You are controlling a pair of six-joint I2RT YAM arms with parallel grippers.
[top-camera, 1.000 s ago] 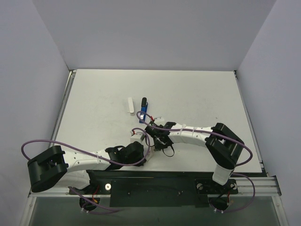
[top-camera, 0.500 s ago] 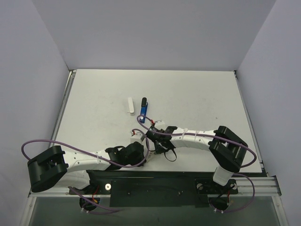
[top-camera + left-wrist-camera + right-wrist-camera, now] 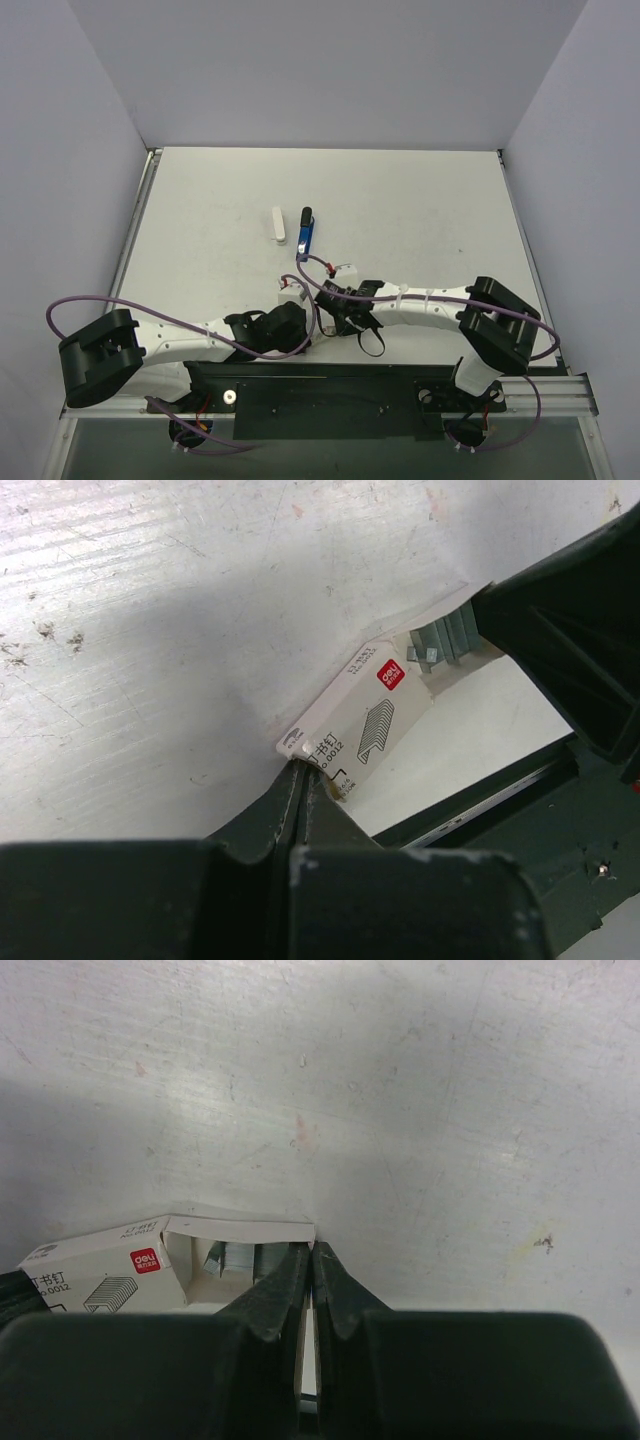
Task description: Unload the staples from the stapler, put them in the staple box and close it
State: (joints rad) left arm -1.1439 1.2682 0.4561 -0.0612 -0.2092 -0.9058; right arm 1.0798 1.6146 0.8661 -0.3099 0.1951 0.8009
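Looking down on the table (image 3: 420, 210), the blue stapler (image 3: 305, 233) lies flat out in the middle, black end pointing away from the arms. There is a pale stick just beside it on the left, parallel and not touching. Both arms are folded low at the near edge, well short of the stapler, purple cables (image 3: 90, 302) looping over them. Down there the left gripper (image 3: 300, 775) has its fingers pressed together right at the near corner of a small white cardboard box (image 3: 350, 715) with a red logo. Whether it pinches the card, I cannot tell. The right gripper (image 3: 311, 1252) is closed too, its tips at the edge of the box's open flap (image 3: 240, 1226). Grey spare strips (image 3: 440, 645) show inside the open end.
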